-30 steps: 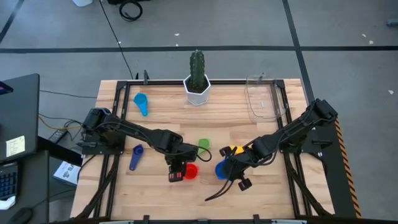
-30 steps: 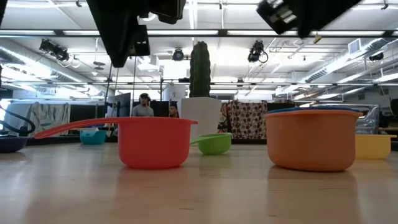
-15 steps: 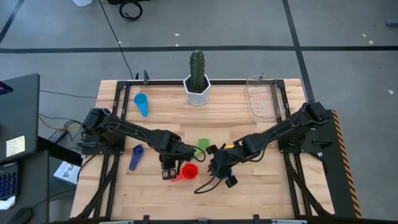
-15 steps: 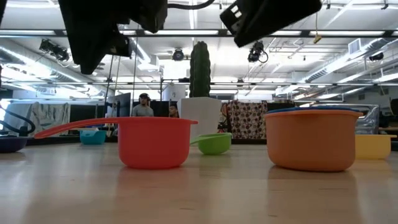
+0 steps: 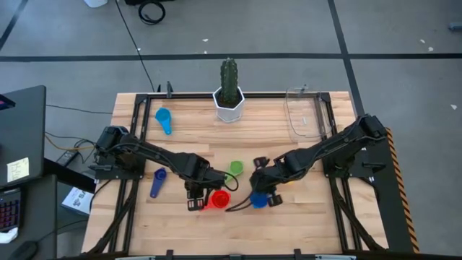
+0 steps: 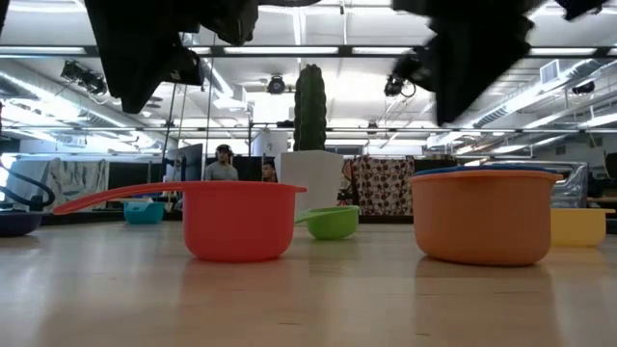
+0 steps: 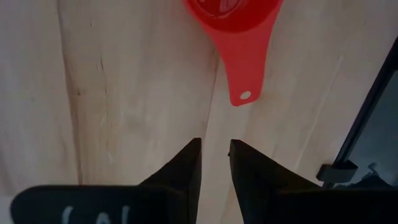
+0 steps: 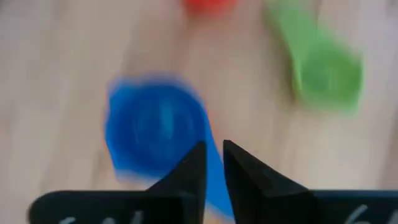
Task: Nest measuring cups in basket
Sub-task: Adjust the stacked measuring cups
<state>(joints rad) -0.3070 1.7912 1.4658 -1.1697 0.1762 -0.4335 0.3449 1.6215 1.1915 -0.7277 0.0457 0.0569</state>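
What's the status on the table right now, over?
Left gripper above the table just off the red cup's handle, holding nothing. Right gripper over the blue cup. Basket has no cups.

Bare table [image 5: 303,224] lies along the near edge; cactus pot [image 5: 229,103] blocks the far middle.

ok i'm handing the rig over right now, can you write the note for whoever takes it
Left gripper: over bare table just short of the red cup's handle tip, fingers narrowly apart, holding nothing.
Right gripper: above the blue cup, narrow gap, nothing visibly held.
Blue sits in the orange cup. Green cup mid-table, light blue cup far left, purple cup at left.
Basket far right holds nothing.
Done: one nesting. Left: nest the rest, move them into the basket.
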